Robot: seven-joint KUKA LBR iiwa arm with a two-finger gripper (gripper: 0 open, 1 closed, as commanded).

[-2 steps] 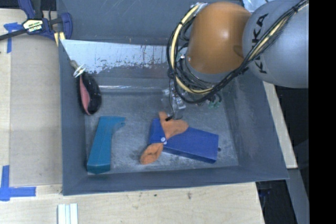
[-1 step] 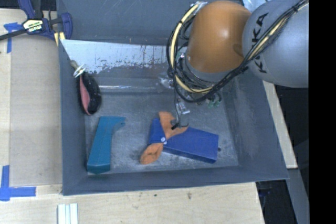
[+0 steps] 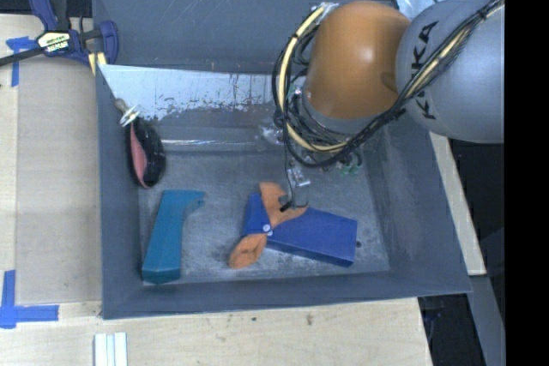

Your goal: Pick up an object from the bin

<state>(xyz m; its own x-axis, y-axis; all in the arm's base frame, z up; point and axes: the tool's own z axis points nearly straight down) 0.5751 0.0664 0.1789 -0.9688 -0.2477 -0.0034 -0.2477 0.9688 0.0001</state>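
My gripper reaches down below the orange wrist cover to the bin's middle floor. Its tip sits on the upper end of an orange floppy piece where that piece overlaps a dark blue flat block. The orange piece runs from the fingertip down-left to a rounded end near the bin's front. The blue block lies tilted along the front right of the floor. How the fingers stand is hard to tell because they look so small.
A teal L-shaped block lies at the front left. A black brush with a pink face rests against the left wall. The arm and its cables cover the back right of the bin.
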